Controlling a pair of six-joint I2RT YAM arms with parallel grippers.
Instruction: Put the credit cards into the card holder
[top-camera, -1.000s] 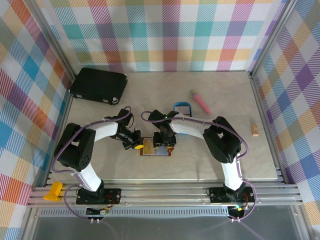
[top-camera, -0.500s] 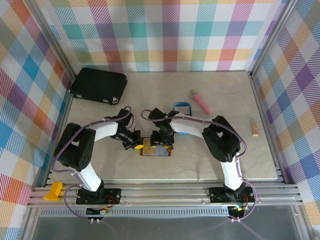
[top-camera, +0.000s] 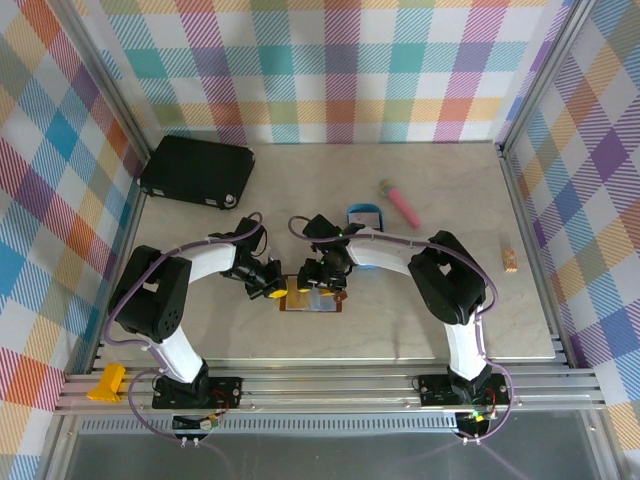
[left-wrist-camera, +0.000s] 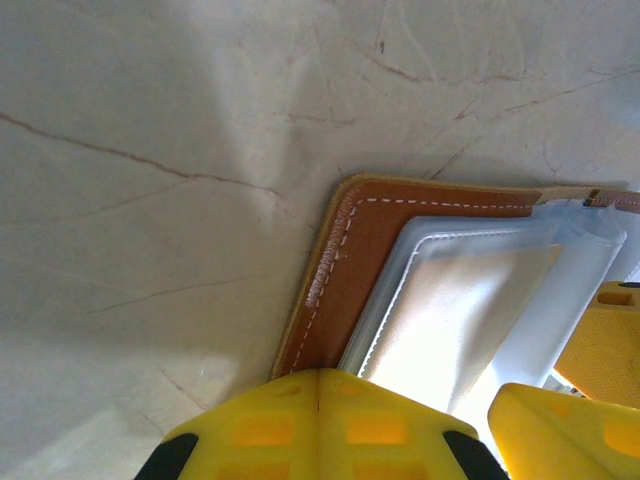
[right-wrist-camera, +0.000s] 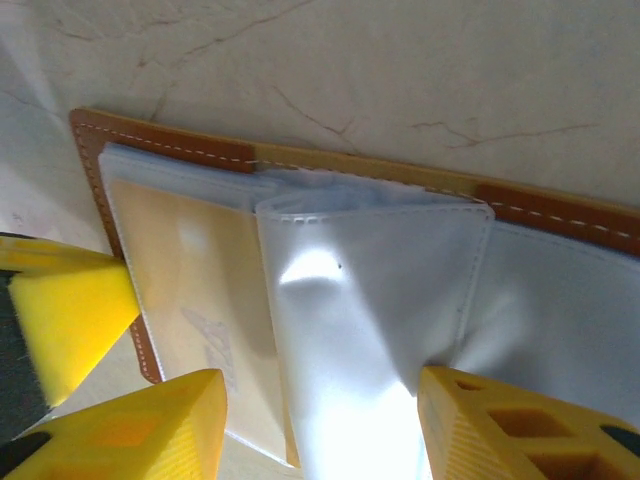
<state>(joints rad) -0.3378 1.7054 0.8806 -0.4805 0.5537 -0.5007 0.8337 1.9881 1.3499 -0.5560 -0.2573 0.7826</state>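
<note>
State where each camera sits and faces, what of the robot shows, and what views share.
Top external: above and behind the bases, looking down on the table; both arms show, left gripper and right gripper both at the card holder.
Left wrist: on the left arm, facing down at the holder's brown corner; its shut yellow fingers.
Right wrist: on the right arm, facing down at the pale pockets and a beige card; its fingers apart.
Shared: all three see the card holder.
</note>
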